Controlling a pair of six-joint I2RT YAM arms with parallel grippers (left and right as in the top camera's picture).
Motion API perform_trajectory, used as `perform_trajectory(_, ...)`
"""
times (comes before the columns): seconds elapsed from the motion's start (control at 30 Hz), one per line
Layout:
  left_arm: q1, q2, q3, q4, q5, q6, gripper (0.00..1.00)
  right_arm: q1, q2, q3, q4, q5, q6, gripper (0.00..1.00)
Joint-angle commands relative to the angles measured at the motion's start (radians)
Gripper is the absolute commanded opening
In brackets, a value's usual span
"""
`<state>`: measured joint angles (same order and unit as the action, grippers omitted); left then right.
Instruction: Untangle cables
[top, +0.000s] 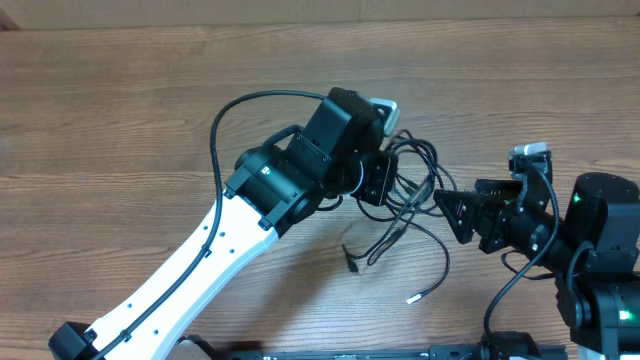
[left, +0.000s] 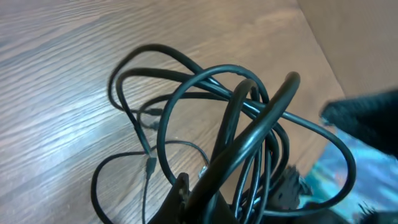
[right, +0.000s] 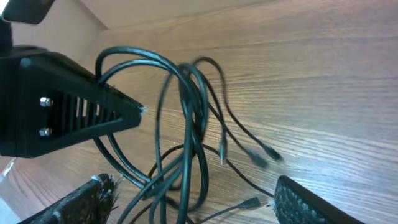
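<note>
**Cables bunched at left end effector**

Left end effector (top: 378, 185) pressed together, pinching the cables (left: 249, 132). The tangled loops hang between it and the right end effector (top: 448, 217), which is spread around them without gripping. Loose plug ends trail on the worktop (top: 120, 120) just below.
</note>
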<state>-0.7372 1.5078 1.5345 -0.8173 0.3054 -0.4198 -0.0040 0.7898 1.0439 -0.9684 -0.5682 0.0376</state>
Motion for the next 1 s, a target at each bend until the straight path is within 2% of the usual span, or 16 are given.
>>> perform_trajectory(0.0,0.003,-0.004,0.011,0.020,0.104,0.120,0.04,0.003,-0.007,0.005,0.005,-0.040,-0.055,0.78)
perform_trajectory(0.13,0.003,-0.004,0.011,0.069,0.189,0.147,0.04,0.003,-0.007,0.005,0.004,-0.040,-0.055,0.68)
perform_trajectory(0.3,0.003,-0.004,0.011,0.120,0.193,0.124,0.04,0.003,-0.007,0.005,0.001,-0.039,-0.055,0.50)
perform_trajectory(0.47,0.003,-0.004,0.011,0.122,0.193,0.098,0.04,0.003,-0.007,0.005,0.000,-0.039,-0.055,0.06)
perform_trajectory(0.6,0.003,-0.004,0.011,0.122,0.167,0.086,0.04,0.003,-0.007,0.005,0.000,-0.039,-0.055,0.04)
perform_trajectory(0.97,0.004,-0.004,0.011,0.054,-0.136,-0.386,0.04,0.003,-0.007,0.005,-0.034,-0.039,-0.054,0.04)
